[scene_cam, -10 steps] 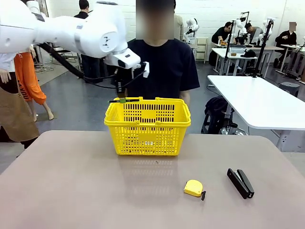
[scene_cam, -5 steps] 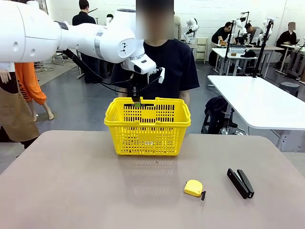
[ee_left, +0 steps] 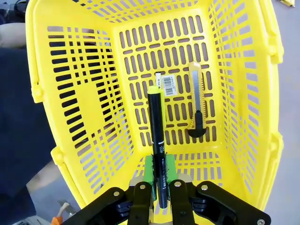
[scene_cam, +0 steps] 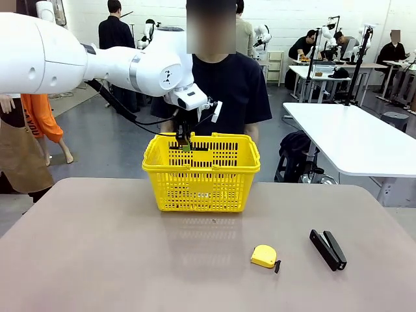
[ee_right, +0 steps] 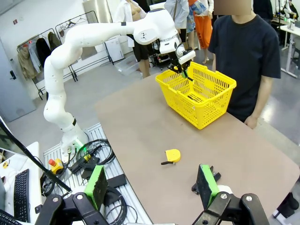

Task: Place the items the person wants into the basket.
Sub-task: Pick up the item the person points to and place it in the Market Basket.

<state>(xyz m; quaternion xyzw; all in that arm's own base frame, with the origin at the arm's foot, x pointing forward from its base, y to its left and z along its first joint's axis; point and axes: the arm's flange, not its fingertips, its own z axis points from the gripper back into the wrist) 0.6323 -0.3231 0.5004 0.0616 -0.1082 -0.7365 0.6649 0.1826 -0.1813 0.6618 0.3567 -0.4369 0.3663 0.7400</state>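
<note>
Hovering over the yellow basket (scene_cam: 201, 172), our left gripper (ee_left: 162, 187) clamps the black pen (ee_left: 157, 140) level over it; inside, the utility knife (ee_left: 196, 104) lies on the floor. Our right gripper (ee_right: 152, 187) stands wide apart above the table (ee_right: 140, 126), holding nothing.

We see bright, even overhead room light, a soft shadow under the basket (scene_cam: 201, 172) on the table (scene_cam: 97, 260), sharp focus throughout, wide-angle bending in our wrist views.
</note>
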